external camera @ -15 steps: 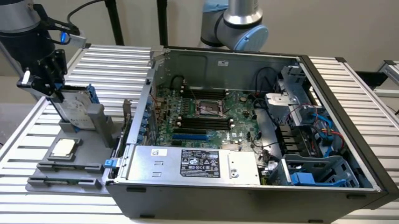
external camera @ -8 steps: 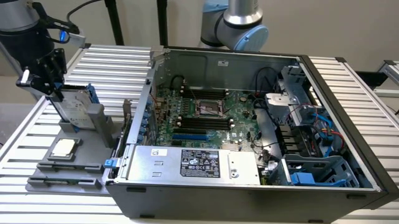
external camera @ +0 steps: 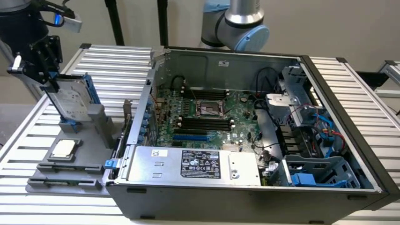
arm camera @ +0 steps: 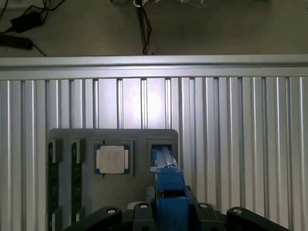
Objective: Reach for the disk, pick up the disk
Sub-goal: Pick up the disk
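The disk (external camera: 70,99) is a silver hard drive with a blue rail along its edge. It stands upright in a slot of the grey holder (external camera: 97,125) at the exterior view's left. My black gripper (external camera: 51,84) has come down from above onto the disk's upper corner. In the wrist view the disk's blue rail (arm camera: 166,168) runs from the holder slot up between my gripper (arm camera: 169,211), whose jaws sit tight against both sides of it. The disk's lower end is still seated in the holder (arm camera: 139,192).
A small square silver chip (external camera: 65,148) (arm camera: 111,159) lies on the same grey holder beside the disk. An open computer case (external camera: 250,199) with a silver power-supply box (external camera: 194,164) stands just to the exterior view's right. Everything rests on a slatted metal table (external camera: 112,61).
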{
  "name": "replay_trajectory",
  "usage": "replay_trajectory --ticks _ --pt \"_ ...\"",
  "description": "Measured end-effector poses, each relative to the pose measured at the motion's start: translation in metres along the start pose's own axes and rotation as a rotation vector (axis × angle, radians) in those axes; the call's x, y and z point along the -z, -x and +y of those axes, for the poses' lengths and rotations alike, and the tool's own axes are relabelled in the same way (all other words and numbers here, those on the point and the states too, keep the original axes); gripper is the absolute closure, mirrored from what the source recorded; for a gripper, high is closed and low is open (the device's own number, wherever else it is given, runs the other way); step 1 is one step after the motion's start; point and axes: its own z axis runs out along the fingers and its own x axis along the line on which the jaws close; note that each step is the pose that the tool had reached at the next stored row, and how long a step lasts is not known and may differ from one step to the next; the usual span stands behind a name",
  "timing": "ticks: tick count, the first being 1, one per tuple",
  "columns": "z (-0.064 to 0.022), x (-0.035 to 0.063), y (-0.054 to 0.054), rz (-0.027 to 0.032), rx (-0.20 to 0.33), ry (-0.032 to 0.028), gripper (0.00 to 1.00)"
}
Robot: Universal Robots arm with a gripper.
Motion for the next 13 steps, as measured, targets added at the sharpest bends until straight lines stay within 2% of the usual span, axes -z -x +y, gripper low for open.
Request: replay_trajectory --ticks 8,13 --pt "-0.0043 0.0364 0.001 -0.0001 0.001 -0.0001 0.67" --pt "-0.0105 0.0592 0.001 -0.0010 0.003 -0.0001 0.67"
